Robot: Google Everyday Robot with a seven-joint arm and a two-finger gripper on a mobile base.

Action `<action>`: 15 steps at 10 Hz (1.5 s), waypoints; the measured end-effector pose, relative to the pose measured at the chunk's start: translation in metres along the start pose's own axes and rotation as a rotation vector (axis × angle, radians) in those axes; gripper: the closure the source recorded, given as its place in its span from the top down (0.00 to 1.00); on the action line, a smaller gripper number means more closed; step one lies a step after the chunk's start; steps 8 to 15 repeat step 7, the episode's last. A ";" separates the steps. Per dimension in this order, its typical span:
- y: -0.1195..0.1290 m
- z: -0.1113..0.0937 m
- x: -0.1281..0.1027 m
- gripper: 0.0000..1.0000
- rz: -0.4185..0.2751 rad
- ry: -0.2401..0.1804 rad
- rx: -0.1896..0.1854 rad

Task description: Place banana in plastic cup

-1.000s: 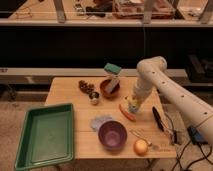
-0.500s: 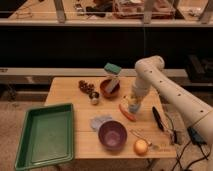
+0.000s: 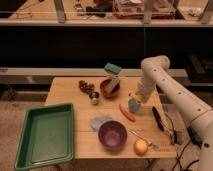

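The light-blue plastic cup (image 3: 133, 105) stands on the wooden table (image 3: 65, 92), right of centre. My gripper (image 3: 136, 97) hangs behind and to the right of the cup, at the end of the white arm (image 3: 165, 82) that reaches in from the right. It is open and no longer holds the banana.
An orange-red carrot stick (image 3: 127, 112) lies just left of the cup. Behind it are a brown-red bowl (image 3: 110, 88) and a teal block (image 3: 113, 69). In front are a purple bowl (image 3: 112, 135), an orange fruit (image 3: 141, 147), a green tray (image 3: 45, 135) and a black tool (image 3: 158, 118).
My gripper has shifted away from over the light-blue cup, and has opened, letting go of the banana. Nothing else on the table has moved.
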 end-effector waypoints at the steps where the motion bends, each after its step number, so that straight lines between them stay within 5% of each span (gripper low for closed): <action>1: 0.000 -0.002 0.001 0.80 0.009 0.006 0.021; 6: -0.026 -0.036 0.012 0.80 0.047 0.045 0.180; 15: -0.030 -0.043 0.013 0.80 0.042 0.056 0.187</action>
